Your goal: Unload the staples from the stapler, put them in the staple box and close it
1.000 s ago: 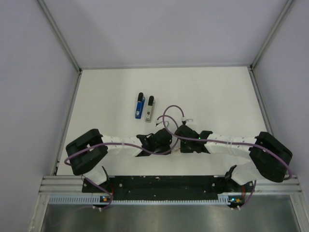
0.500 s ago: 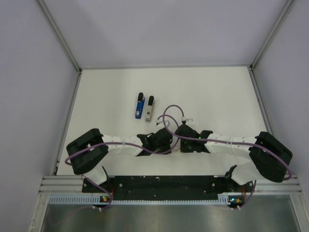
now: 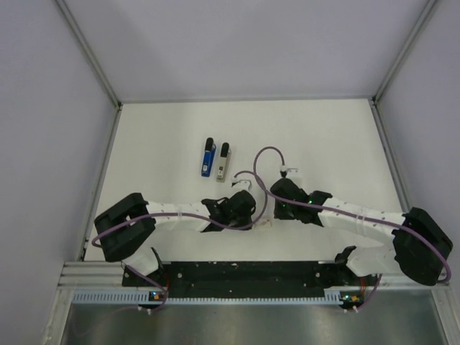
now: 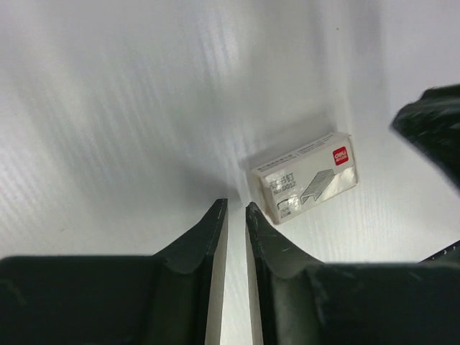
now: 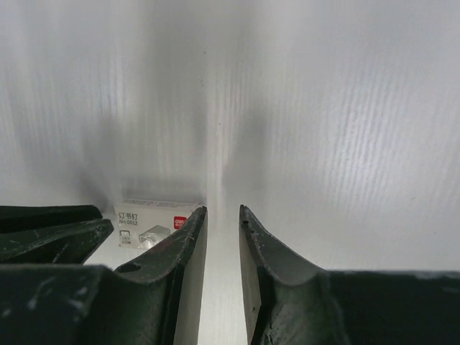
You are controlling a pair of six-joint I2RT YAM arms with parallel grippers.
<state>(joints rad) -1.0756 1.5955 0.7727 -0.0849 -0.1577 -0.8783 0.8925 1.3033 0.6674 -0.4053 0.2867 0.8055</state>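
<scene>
Two staplers lie side by side at mid-table, a blue one (image 3: 208, 157) and a grey-white one (image 3: 223, 159), both with black ends. Both grippers hang low over the table nearer the front, apart from the staplers. My left gripper (image 3: 251, 214) (image 4: 236, 207) stands open by a narrow gap, with only bare table between its fingers. My right gripper (image 3: 277, 210) (image 5: 223, 210) faces it, also open a little and empty. A small whitish staple box (image 4: 305, 176) (image 5: 151, 219) lies on the table between the two. The staples themselves do not show in any view.
The white table (image 3: 323, 144) is walled by pale panels with metal rails on the left (image 3: 100, 208) and right (image 3: 388, 165). Purple cables (image 3: 260, 162) loop above both wrists. The right gripper's dark fingertip pokes in at the left wrist view's right edge.
Both grippers were shut and now stand slightly open. The right arm has swung rightwards, its elbow nearer the right rail and its wrist a little farther from the left gripper.
</scene>
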